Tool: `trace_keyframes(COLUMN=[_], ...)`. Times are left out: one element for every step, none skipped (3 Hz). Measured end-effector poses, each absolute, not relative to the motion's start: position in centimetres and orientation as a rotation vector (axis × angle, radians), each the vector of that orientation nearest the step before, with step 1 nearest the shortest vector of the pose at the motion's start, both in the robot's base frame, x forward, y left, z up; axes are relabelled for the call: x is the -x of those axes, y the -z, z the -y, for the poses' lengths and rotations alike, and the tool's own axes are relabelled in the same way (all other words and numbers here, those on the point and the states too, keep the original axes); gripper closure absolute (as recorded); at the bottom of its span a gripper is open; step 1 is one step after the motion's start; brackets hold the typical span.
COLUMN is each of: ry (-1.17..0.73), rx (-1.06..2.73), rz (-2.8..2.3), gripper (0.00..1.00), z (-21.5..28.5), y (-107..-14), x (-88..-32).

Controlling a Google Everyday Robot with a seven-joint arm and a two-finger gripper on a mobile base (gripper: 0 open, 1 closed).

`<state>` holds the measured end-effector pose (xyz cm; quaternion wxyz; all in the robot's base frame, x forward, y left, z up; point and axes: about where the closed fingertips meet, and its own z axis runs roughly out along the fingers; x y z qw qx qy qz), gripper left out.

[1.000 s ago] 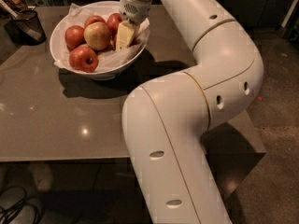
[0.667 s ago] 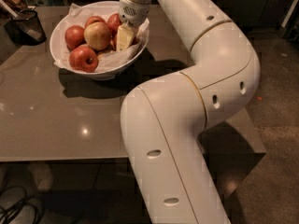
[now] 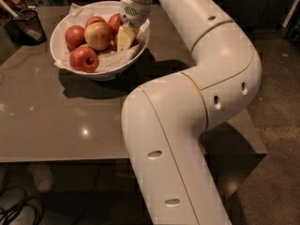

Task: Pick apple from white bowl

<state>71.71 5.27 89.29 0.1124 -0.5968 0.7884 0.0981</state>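
The claw [image 3: 125,35] is hanging low inside the white bowl [image 3: 58,41], with the red apple [image 3: 114,22] sitting just left of it (whether it is clamping anything, I cannot tell).

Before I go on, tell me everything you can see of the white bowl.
The white bowl is wide, shallow and glossy, lined with crumpled white paper that sticks up past its rim. It stands upright on the table, toward the far left corner as seen. At least five apples show inside it. The gripper reaches down into its right side, among them.
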Motion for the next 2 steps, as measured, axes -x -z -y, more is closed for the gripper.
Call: trace_keyframes(ry=[-0.288, -0.243], rx=[1.752, 1.748], rz=[-2.314, -2.26], gripper=[1.0, 1.0], z=[-5.27, -5.98], y=[-89.29, -90.24], x=[-71.71, -72.46])
